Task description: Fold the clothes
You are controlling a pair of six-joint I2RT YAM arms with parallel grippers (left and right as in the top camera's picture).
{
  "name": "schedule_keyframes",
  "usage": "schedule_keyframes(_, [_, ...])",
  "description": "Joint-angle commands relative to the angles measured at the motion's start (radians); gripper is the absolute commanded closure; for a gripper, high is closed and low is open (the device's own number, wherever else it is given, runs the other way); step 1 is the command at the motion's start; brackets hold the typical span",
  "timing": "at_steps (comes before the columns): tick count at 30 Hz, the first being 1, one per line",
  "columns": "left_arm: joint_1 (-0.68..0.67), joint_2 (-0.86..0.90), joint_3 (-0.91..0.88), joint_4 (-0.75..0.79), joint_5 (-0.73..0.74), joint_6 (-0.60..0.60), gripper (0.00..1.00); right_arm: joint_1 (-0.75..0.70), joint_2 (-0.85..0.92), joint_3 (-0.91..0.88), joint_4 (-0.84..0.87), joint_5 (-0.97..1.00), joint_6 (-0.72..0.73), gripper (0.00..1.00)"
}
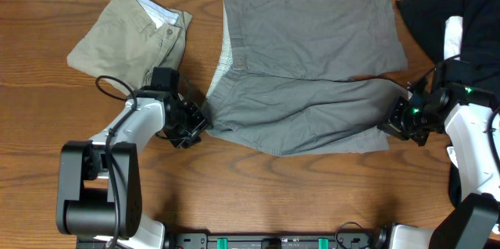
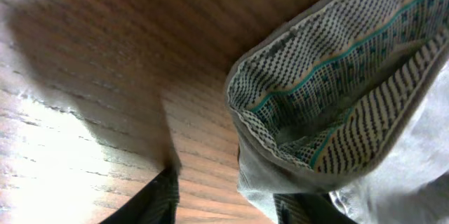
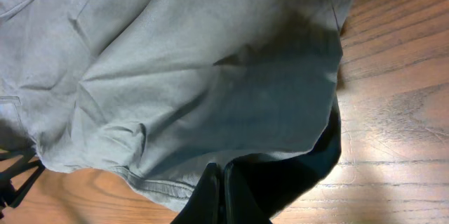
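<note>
- The bench point(image 1: 47, 15), of brown wood, is being used to carry all the clothes.
- The grey shorts point(image 1: 312, 69) are being shown spread across the middle of the bench. Their waistband point(image 1: 226, 62) is lying toward the left arm and both legs are pointing toward the right arm. The farther leg is lying flat, and the nearer leg is being shown rumpled.
- The khaki shorts point(image 1: 133, 34) are being kept folded at the far left, just beside the grey shorts, with a strip of wood showing between them.
- The black garment point(image 1: 430, 19) is being left bunched at the far right, and the white garment point(image 1: 454, 34) is being carried on top of it.
- The left gripper point(image 1: 195, 124) is being held at the near end of the waistband. Its fingers point(image 2: 158, 203) are being kept well apart, with bare wood seen between them. The turned-over waistband edge, with its patterned lining point(image 2: 330, 90), is lying against the inner side of one finger, and nothing is being clamped.
- The right gripper point(image 1: 394, 120) is being held at the hem of the nearer leg. Its fingers point(image 3: 207, 199) are being pressed fully together, leaving no gap. The hem is being pinched at their tips, and the cloth is being held off the wood with a dark shadow under it.
</note>
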Motion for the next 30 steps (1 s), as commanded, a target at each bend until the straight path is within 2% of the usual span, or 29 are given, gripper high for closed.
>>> schedule_keyframes(1, [0.001,0.007,-0.010,0.042,-0.013,0.005,0.63,-0.004,0.001,0.036,0.003,-0.011,-0.019,0.99])
schedule_keyframes(3, [0.000,0.008,-0.010,0.077,-0.017,0.015,0.70,-0.004,0.001,0.049,0.001,-0.011,-0.027,0.99])
schedule_keyframes(8, [0.000,0.011,-0.010,0.137,-0.016,0.054,0.76,-0.004,0.001,0.082,0.000,-0.010,-0.046,0.99])
schedule_keyframes(12, [0.000,0.010,-0.009,0.133,0.000,0.090,0.94,-0.006,0.001,0.090,0.000,-0.010,-0.053,0.99])
schedule_keyframes(19, [0.000,-0.088,0.006,0.008,-0.001,0.166,0.94,-0.034,0.001,0.118,-0.031,-0.010,-0.054,0.99])
schedule_keyframes(24, [0.000,-0.299,0.017,-0.167,-0.015,0.254,0.94,-0.073,0.001,0.193,-0.119,-0.003,-0.093,0.99])
schedule_keyframes(30, [-0.001,-0.569,0.016,-0.392,-0.062,0.282,0.94,-0.086,0.001,0.336,-0.267,0.013,-0.121,0.99])
